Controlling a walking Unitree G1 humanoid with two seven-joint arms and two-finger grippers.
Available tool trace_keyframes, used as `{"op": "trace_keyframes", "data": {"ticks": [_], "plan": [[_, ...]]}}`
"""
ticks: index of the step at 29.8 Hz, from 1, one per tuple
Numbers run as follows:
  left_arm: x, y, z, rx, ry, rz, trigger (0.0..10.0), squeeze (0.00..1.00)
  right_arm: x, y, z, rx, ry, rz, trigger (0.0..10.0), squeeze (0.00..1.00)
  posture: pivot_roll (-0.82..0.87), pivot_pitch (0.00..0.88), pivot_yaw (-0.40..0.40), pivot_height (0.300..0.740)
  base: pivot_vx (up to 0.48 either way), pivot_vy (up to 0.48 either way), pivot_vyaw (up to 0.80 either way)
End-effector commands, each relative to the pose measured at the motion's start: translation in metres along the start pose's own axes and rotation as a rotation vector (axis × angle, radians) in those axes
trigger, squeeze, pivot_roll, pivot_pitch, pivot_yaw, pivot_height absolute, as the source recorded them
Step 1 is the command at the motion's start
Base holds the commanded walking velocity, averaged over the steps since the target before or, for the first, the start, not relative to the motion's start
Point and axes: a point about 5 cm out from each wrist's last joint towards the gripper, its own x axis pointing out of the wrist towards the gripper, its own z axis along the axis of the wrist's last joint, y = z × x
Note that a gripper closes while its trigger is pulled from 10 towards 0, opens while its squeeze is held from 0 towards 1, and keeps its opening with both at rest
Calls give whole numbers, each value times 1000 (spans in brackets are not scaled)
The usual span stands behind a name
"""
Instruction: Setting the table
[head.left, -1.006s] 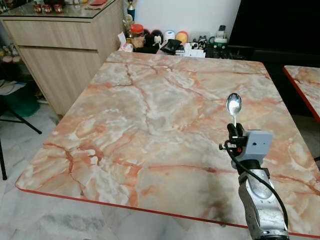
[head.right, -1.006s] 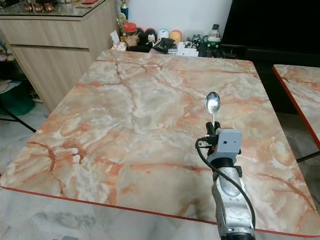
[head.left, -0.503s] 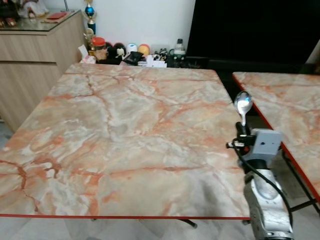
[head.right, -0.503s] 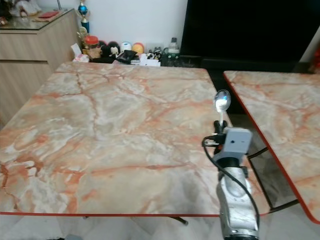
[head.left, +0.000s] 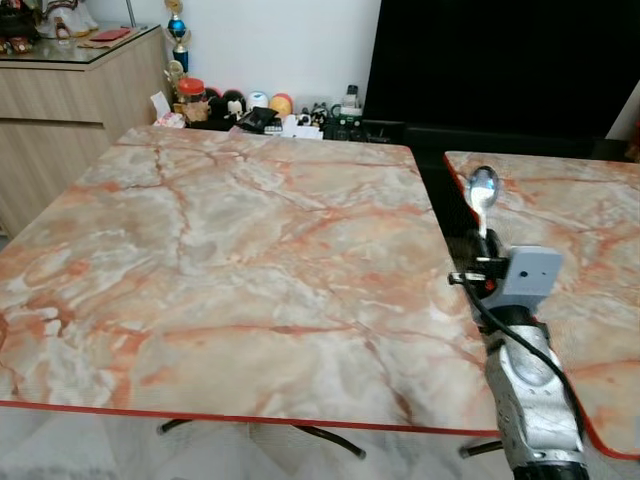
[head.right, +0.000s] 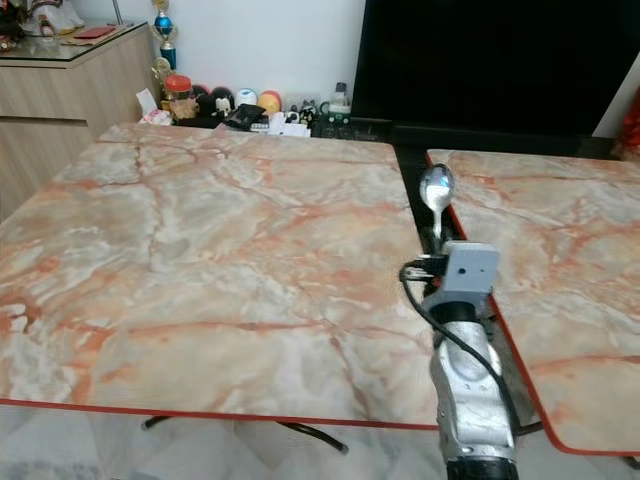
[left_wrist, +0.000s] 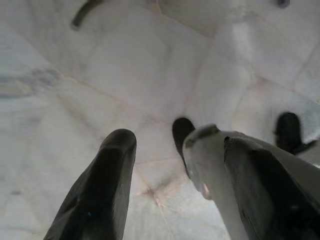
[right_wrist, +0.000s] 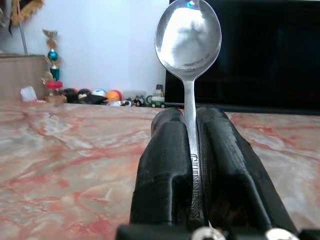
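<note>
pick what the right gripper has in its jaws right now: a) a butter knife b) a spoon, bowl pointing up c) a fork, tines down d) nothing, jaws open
b: the right gripper is clamped on the handle of a metal spoon, whose rounded bowl stands above the jaws.

The camera has swung rightward since a second ago. The right gripper (head.left: 482, 262), with its spoon (head.left: 483, 195) upright, now hangs over the gap between the marble surface (head.left: 230, 250) and the second table (head.left: 590, 250).
</note>
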Motion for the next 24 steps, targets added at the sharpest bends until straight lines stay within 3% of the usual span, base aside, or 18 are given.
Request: {"op": "trace_keyframes", "data": {"ticks": [1,15,24], "plan": [[0,-7,-6,21,29,-19,10000,0,0,-6,4,-8,-14,-20,10000,0,0,61,-6,740,0,-480,0],[-2,-1,-11,23,45,-11,10000,0,0,-7,4,-15,-17,-30,10000,0,-8,91,7,740,0,-480,0],[-10,12,-33,18,103,9,10000,0,2,-12,10,-32,-40,-50,10000,0,-10,102,10,740,0,-480,0]]}}
